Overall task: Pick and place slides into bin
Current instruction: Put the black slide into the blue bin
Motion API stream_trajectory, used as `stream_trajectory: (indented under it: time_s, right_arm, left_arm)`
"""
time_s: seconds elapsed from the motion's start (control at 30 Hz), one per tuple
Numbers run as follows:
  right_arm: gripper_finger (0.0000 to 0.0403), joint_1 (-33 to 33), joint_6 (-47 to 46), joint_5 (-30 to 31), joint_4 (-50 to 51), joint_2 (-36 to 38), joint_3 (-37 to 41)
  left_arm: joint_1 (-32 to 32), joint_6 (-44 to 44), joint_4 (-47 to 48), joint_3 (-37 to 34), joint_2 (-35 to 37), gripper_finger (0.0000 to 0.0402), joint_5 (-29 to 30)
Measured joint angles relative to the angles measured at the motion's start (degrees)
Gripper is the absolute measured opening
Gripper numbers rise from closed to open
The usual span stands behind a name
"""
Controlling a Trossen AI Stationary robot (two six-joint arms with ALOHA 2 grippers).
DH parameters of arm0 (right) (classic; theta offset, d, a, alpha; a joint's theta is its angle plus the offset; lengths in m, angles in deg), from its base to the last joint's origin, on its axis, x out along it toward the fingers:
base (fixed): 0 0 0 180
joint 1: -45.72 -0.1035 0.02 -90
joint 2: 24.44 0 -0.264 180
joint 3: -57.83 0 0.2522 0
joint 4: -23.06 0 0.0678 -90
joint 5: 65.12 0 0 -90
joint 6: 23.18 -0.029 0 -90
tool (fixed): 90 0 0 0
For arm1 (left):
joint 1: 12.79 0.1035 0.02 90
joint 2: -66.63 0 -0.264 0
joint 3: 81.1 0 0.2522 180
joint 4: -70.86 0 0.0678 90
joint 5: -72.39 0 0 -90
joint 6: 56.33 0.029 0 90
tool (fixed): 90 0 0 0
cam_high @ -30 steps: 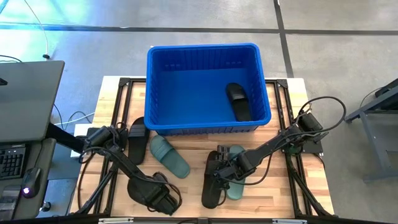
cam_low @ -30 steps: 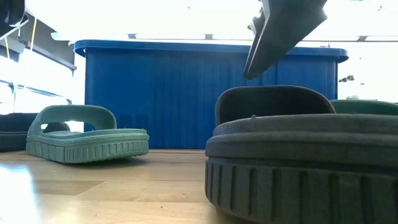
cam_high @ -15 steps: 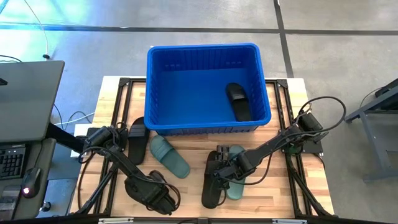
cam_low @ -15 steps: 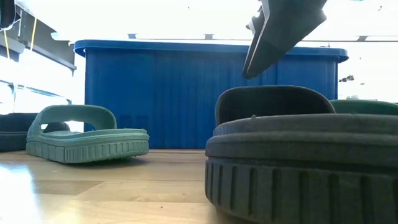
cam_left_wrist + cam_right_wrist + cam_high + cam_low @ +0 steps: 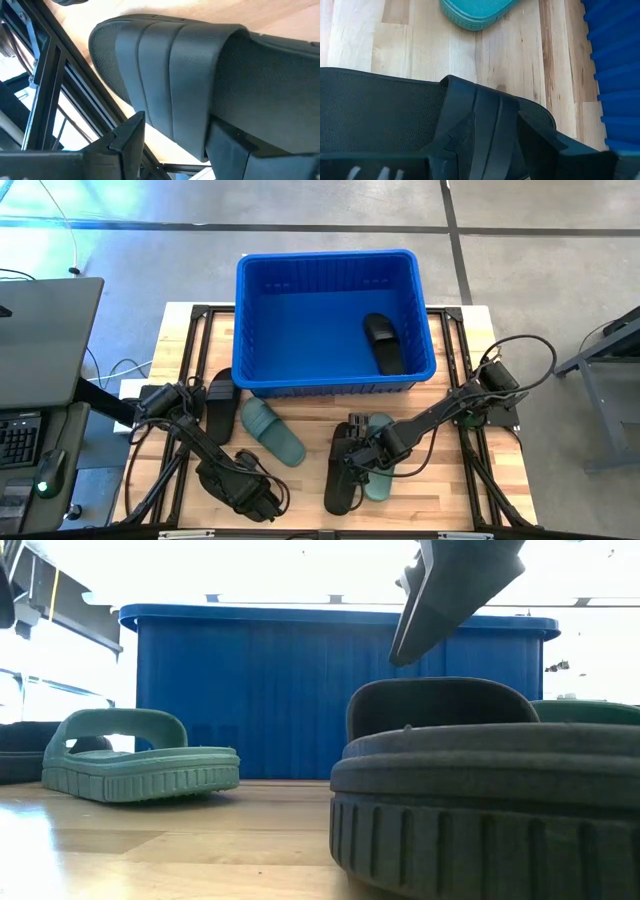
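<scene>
The left claw (image 5: 255, 498), clamped on a black slide's strap (image 5: 165, 75), has drifted slightly toward the blue bin (image 5: 250, 330), beginning its carry. The right claw (image 5: 352, 452) stays part open over another black slide (image 5: 342, 480) on the tabletop (image 5: 300, 480). One black slide (image 5: 382, 343) lies in the bin.

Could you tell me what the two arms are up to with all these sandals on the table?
They are loading sandals into the blue bin, which holds one black sandal so far. The left gripper is at a black sandal near the table's front left, fingers either side of its strap. The right gripper is over the strap of another black sandal at front centre, beside a green one. A second green sandal and a black one wait in front of the bin.
</scene>
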Motion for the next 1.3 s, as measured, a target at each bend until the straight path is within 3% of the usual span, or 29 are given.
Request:
stream_trajectory:
  time_s: [0.37, 0.5, 0.63, 0.73, 0.9, 1.1, 1.2, 1.3]
  right_arm:
    - [0.0133, 0.00, 0.00, -0.06, -0.14, 0.00, 0.00]
    - [0.0133, 0.00, -0.60, -0.18, -0.14, 0.00, 0.00]
    - [0.0133, 0.00, -0.87, -0.17, -0.17, 0.00, 0.00]
    - [0.0133, 0.00, -0.87, -0.17, -0.21, 0.00, 0.00]
    - [0.0133, 0.00, -0.48, 1.86, -0.22, 0.00, 0.00]
    - [0.0133, 0.00, -0.87, 3.83, 0.04, 0.00, 0.00]
    - [0.0133, -0.23, -0.87, 2.15, 0.76, 0.00, 0.00]
    - [0.0133, -0.42, -0.51, 1.93, 0.96, 0.00, 0.00]
  left_arm:
    - [-0.06, -0.11, -0.51, -3.39, 0.00, 0.0170, 0.14]
    - [-0.06, 0.61, -1.38, -3.43, 0.00, 0.0114, 0.14]
    - [-0.03, 4.21, -4.27, -3.36, 0.00, 0.0023, -1.34]
    - [-0.06, 6.35, -5.76, -1.51, 0.00, 0.0019, -2.06]
    - [-0.06, 10.08, -3.87, 5.55, 0.00, 0.0016, -1.06]
    - [-0.10, 13.26, 4.46, 19.32, 0.00, 0.0013, 6.70]
    - [-0.06, 14.09, 9.15, 27.52, 0.02, 0.0005, 11.89]
    - [-0.27, 16.77, 8.15, 34.64, 0.25, 0.0007, 22.93]
